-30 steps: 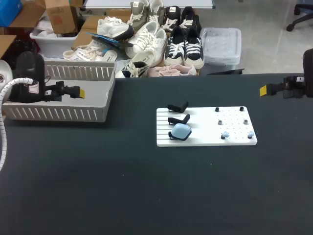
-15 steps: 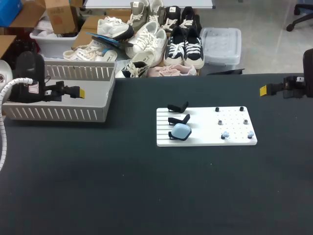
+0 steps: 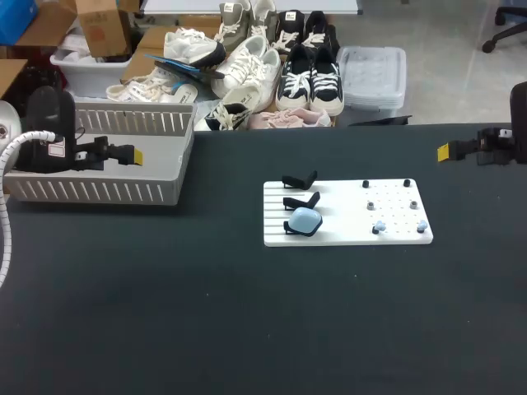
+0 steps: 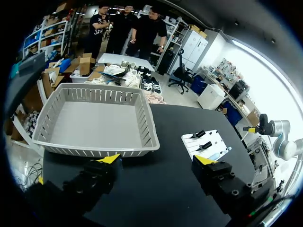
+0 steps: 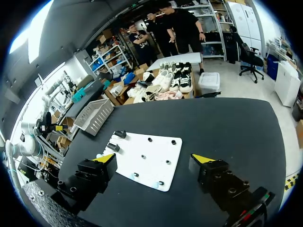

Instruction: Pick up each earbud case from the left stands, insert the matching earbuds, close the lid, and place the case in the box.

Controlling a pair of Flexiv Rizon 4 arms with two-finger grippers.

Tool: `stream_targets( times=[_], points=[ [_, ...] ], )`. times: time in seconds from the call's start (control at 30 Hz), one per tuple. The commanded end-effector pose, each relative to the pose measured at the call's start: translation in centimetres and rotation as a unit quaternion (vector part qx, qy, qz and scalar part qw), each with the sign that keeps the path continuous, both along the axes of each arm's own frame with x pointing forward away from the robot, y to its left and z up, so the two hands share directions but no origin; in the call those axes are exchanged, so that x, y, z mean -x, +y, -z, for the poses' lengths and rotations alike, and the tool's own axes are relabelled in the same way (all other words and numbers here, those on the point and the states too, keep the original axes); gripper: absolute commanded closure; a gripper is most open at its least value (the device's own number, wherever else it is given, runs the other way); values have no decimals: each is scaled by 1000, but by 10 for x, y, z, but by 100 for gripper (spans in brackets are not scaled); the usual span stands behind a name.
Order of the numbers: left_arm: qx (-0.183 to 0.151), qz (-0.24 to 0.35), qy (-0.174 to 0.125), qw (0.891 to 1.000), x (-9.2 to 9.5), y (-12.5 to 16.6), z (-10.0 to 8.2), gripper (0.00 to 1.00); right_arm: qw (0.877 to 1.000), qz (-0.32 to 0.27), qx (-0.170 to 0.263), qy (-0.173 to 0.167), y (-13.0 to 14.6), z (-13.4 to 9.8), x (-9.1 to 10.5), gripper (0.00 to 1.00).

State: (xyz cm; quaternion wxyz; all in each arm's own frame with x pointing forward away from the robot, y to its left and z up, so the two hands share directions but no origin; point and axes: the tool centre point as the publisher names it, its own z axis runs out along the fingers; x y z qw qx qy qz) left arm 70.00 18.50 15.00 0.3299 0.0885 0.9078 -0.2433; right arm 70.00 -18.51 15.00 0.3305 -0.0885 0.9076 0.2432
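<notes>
A white board (image 3: 346,233) lies mid-table. At its left end are three black stands; the two far ones (image 3: 299,179) (image 3: 301,200) are bare and the near one carries a light blue earbud case (image 3: 305,220). On the board's right part sit pairs of earbuds: black (image 3: 366,184), pale (image 3: 371,205) and light blue (image 3: 380,225). My left gripper (image 3: 136,155) (image 4: 156,160) hovers open and empty over the grey box (image 3: 99,191) (image 4: 147,120). My right gripper (image 3: 443,151) (image 5: 154,158) hangs open and empty at the far right, with the board (image 5: 147,156) ahead of it.
The grey box stands at the table's far left, with nothing in it. The dark tabletop (image 3: 247,313) stretches wide in front of the board and between the board and the box.
</notes>
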Motion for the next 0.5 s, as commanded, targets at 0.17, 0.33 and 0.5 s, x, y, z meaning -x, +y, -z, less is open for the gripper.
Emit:
stream_targets(
  times=[0.17, 0.33, 0.5],
  points=[
    [0, 0, 0, 1000, 0, 0, 0, 0, 1000, 0, 0, 0, 0, 0, 0, 0],
    [-28, 53, -30, 998, -4, -9, -2, 0, 1000, 0, 0, 0, 0, 0, 0, 0],
    [-34, 112, -65, 991, -6, -17, -3, 0, 1000, 0, 0, 0, 0, 0, 0, 0]
  ],
)
